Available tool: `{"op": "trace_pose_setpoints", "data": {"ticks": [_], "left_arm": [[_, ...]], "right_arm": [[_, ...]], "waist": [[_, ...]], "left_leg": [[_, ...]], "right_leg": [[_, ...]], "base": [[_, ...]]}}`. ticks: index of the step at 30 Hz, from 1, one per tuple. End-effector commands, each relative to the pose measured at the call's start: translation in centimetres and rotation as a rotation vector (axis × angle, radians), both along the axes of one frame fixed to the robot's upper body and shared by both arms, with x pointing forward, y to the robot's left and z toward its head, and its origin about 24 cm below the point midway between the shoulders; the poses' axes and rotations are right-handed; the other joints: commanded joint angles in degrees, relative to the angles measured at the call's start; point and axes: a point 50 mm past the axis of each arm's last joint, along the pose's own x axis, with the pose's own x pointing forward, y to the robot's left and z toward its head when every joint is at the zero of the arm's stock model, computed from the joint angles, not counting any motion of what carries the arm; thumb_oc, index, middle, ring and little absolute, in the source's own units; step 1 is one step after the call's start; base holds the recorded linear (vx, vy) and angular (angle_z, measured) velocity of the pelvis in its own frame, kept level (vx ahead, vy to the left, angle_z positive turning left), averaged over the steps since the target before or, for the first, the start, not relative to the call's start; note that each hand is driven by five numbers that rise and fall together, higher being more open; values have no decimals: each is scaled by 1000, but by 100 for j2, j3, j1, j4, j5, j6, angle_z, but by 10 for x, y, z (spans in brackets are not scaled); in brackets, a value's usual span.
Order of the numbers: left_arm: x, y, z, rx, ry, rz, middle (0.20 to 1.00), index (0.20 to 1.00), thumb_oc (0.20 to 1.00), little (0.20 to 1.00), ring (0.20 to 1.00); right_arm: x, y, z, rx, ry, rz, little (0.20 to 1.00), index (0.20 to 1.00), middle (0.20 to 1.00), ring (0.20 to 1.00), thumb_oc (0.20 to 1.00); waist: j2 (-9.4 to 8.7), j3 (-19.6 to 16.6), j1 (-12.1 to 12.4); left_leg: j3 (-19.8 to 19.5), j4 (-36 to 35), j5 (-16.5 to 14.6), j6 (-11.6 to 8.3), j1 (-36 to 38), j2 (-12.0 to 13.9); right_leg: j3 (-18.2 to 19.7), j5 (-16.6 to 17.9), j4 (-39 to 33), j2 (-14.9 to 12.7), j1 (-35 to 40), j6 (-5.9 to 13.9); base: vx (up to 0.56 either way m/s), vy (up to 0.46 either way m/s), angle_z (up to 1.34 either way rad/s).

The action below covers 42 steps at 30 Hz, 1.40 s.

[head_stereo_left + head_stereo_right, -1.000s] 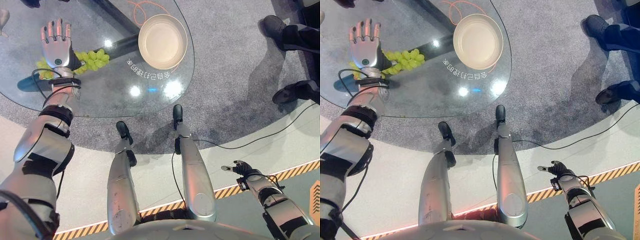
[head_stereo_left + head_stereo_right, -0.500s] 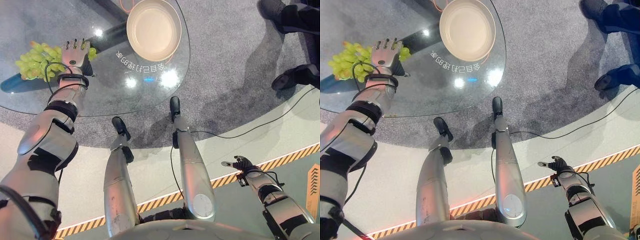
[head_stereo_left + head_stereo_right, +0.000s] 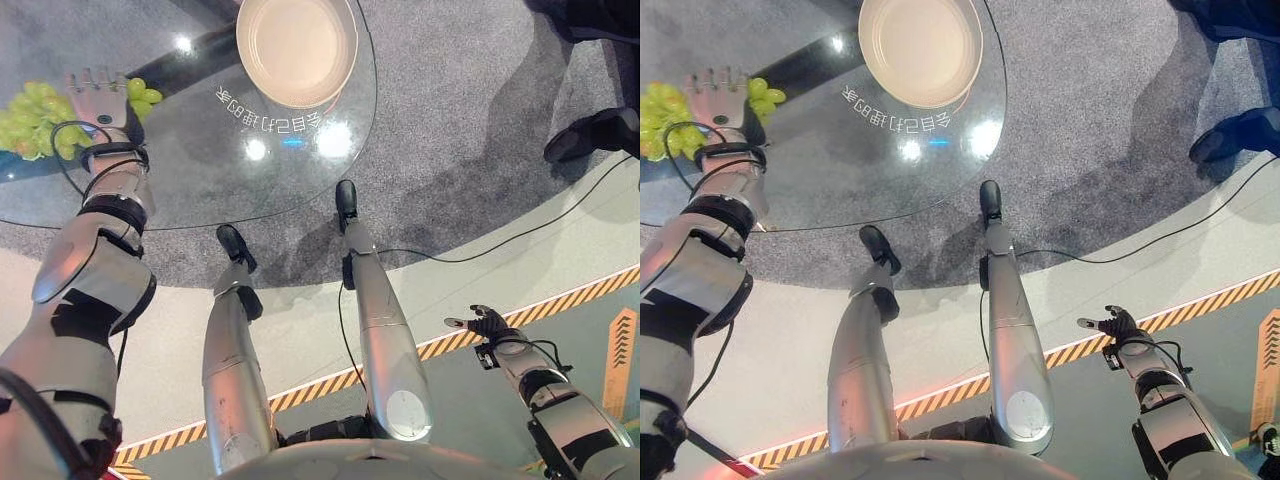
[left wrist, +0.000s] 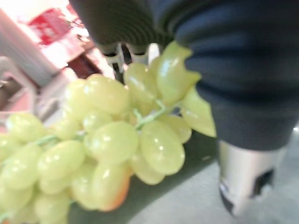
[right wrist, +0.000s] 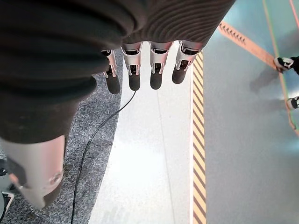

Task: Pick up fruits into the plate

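A bunch of green grapes (image 3: pixel 25 120) lies on the round glass table (image 3: pixel 200 170) at its left side. My left hand (image 3: pixel 95 97) rests over the middle of the bunch, fingers fairly straight. Up close, the grapes (image 4: pixel 112 140) sit right under the palm, with the thumb (image 4: pixel 240 179) apart from them and the fingers partly hidden behind the fruit. The cream plate (image 3: pixel 297 45) stands empty at the right edge of the table, to the right of the grapes. My right hand (image 3: pixel 487 324) hangs low at the right, open, over the floor.
A person's dark shoes (image 3: pixel 590 130) stand on the grey carpet to the right of the table. A yellow-and-black striped line (image 3: pixel 570 300) crosses the floor near my right hand. White lettering (image 3: pixel 268 118) is printed on the glass in front of the plate.
The camera has shifted, so the whole scene sits differently. My left hand has come down from a raised, spread pose beside the grapes onto the bunch. The right hand has stayed put.
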Motion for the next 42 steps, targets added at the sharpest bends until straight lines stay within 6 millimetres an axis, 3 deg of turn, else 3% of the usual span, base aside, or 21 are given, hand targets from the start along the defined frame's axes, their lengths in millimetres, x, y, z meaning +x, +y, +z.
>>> {"op": "trace_pose_setpoints", "data": {"ticks": [1, 6, 10, 19, 23, 35, 42], "left_arm": [[-31, 48, 24, 45, -205, 134, 1000, 1000, 1000, 1000, 1000], [-33, 47, 45, 74, -318, 113, 1000, 1000, 1000, 1000, 1000], [-38, 56, 43, 82, -266, 174, 1000, 1000, 1000, 1000, 1000], [-34, 57, 35, 73, -148, 159, 1000, 1000, 1000, 1000, 1000], [-30, 50, 32, 90, -155, 110, 1000, 1000, 1000, 1000, 1000], [-17, 18, 60, 212, -287, -107, 1000, 1000, 1000, 1000, 1000], [-15, 11, 66, 237, -327, -165, 1000, 1000, 1000, 1000, 1000]], "right_arm": [[-44, -17, -17, -14, 108, -39, 1000, 1000, 1000, 1000, 1000], [-48, -9, -23, 15, 116, -21, 1000, 1000, 1000, 1000, 1000], [-48, -9, -23, 26, 103, -20, 1000, 1000, 1000, 1000, 1000], [-37, -10, -16, 33, 43, -27, 1000, 1000, 1000, 1000, 1000], [-35, -10, -14, 28, 43, -19, 1000, 1000, 1000, 1000, 1000], [-40, -8, -17, 21, 58, 8, 1000, 1000, 1000, 1000, 1000], [-41, -6, -19, 19, 69, 24, 1000, 1000, 1000, 1000, 1000]], "waist": [[-318, -35, 60], [-326, -35, 118], [-323, -35, 150], [-309, -35, 121], [-319, -35, 103], [-267, -35, 73], [-249, -35, 72]], "left_leg": [[-502, 356, -468, 269, -286, -691], [-584, 366, -478, 264, -309, -699], [-622, 355, -456, 254, -321, -707], [-617, 307, -443, 252, -361, -718], [-593, 292, -440, 241, -374, -702], [-495, 307, -473, 247, -293, -709], [-460, 293, -459, 255, -248, -700]], "right_leg": [[122, -446, 370, 768, 24, -317], [67, -472, 401, 761, 26, -313], [38, -446, 388, 737, 19, -311], [38, -435, 366, 741, -40, -305], [47, -416, 344, 735, -61, -295], [58, -422, 316, 705, 9, -284], [49, -439, 318, 695, 46, -289]], "base": [[3, -65, 6], [0, -42, 5], [0, 0, 0], [-1, 4, 0], [1, 15, 1], [0, 0, 0], [5, 6, -1]]}}
